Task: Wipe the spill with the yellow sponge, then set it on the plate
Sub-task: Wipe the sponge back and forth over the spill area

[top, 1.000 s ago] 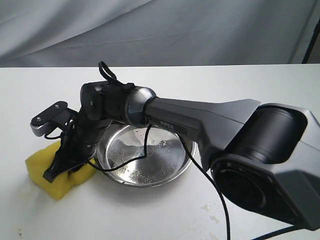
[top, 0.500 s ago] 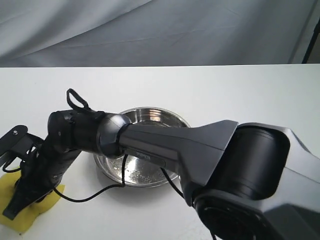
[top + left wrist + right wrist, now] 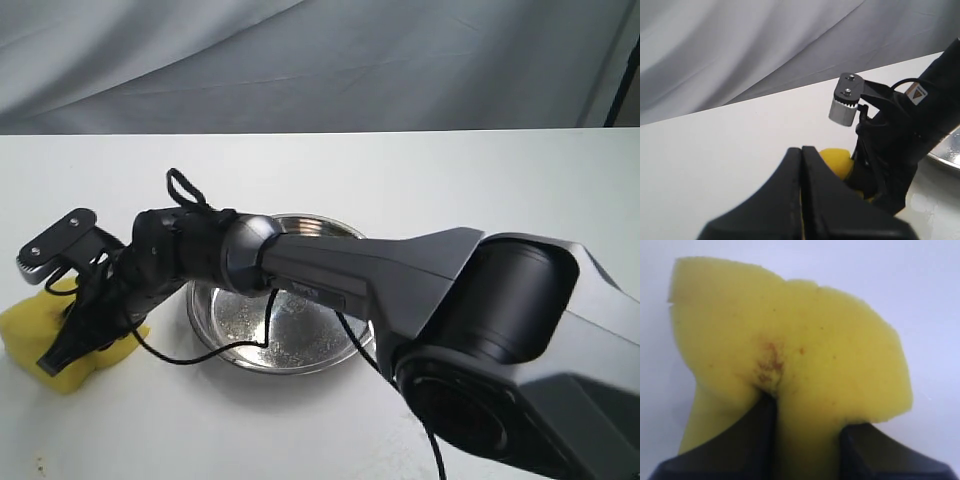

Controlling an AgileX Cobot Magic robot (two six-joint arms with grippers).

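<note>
- yellow sponge lies on the white table, outside the plate and off the plate's left rim in the exterior view, with bare table between the two.
- seen from the right wrist, the sponge is a thick bright foam block with a small brownish stain on its top face, close to where one finger bites in.
- the foam is dented at the grip and bulges out to either side of it.
- right gripper reaches across over the plate's left side and slants down onto the sponge, its dark fingers partly closed with the foam between them.
- in the right wrist view the gripper shows two black fingers pinching a narrow waist of sponge.
- a grey camera block sticks up from the right wrist, farther from the plate than the wrist itself.
- a black cable loops from that wrist down past the plate's left rim.
- right arm passes over the far half of the plate and hides part of its shiny bowl.
- left gripper hovers on the far side of the sponge from the plate, its jaws pressed together with nothing between them.
- past its tip the left wrist view shows a yellow corner of the sponge, the right wrist behind it, and a sliver of plate rim.
- grey cloth hangs behind the table, beyond the plate.
</note>
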